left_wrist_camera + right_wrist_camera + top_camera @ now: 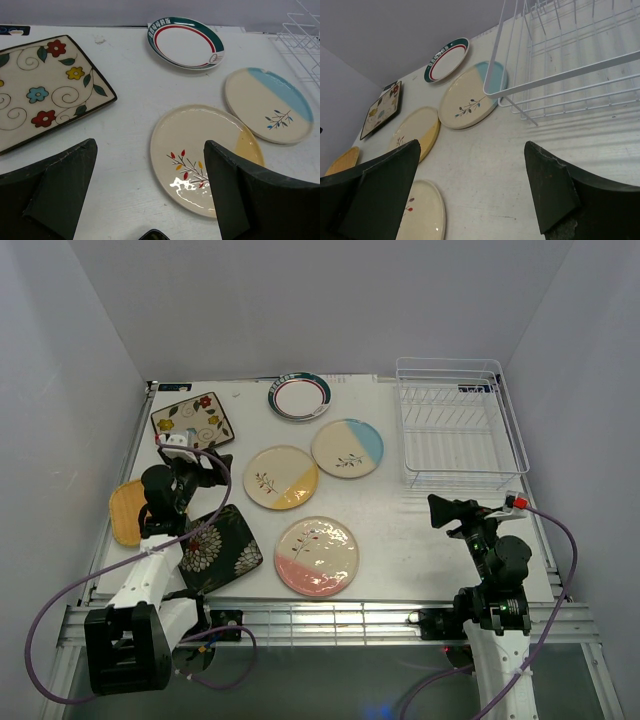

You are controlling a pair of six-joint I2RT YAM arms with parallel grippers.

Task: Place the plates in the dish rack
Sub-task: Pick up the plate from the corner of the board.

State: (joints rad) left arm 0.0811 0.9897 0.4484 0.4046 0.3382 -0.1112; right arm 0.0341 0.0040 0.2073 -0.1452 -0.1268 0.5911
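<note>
Several plates lie flat on the white table. At the back are a flowered cream square (pixel 190 420) and a teal-rimmed round one (pixel 299 396). In the middle lie a cream-and-blue plate (pixel 347 448), a cream-and-yellow plate (pixel 281 477) and a cream-and-pink plate (pixel 316 556). A black floral square (pixel 218 548) and an orange-yellow square (pixel 125 512) sit at the left. The dish rack (pixel 458 425), a white wire basket, stands empty at the back right. My left gripper (pixel 212 467) hovers open left of the yellow plate (pixel 200 145). My right gripper (pixel 445 510) is open in front of the rack (pixel 580 60).
Grey walls close in the table on the left, back and right. The left arm's purple cable loops over the black floral plate. A metal rail (pixel 320 618) runs along the near table edge between the two arm bases.
</note>
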